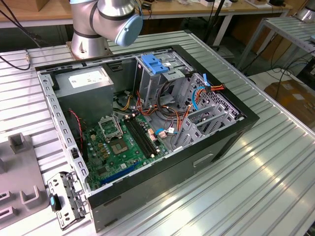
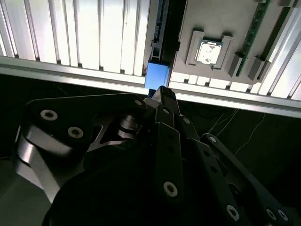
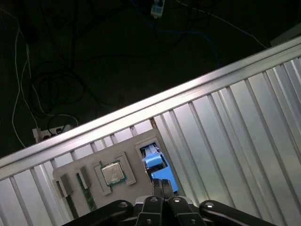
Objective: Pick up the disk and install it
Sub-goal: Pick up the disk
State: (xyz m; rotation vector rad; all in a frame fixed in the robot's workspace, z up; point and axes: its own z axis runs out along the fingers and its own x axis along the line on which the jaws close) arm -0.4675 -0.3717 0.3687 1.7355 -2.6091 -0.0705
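Observation:
The disk [image 3: 156, 162] is a bright blue-framed drive standing in a slot of a grey fixture tray [image 3: 141, 181] near the table's edge. In the second wrist view the disk [image 2: 156, 75] is edge-on, its blue end towards the camera. My gripper [image 3: 162, 184] hovers well above it with its dark fingers together and nothing between them. In the second wrist view the gripper [image 2: 162, 92] lines up just short of the disk's blue end. In the exterior view, the open computer case [image 1: 147, 123] lies on the ribbed table, with its grey drive cage [image 1: 206, 118] at the exterior view's right.
The fixture tray also holds a processor chip [image 3: 113, 173] and a memory stick [image 3: 87, 197] beside the disk. Part of the tray [image 1: 19, 172] is at the exterior view's left edge. A light blue latch piece [image 1: 155, 64] and loose cables [image 1: 167, 130] sit inside the case. Dark floor lies beyond the table edge [image 3: 141, 110].

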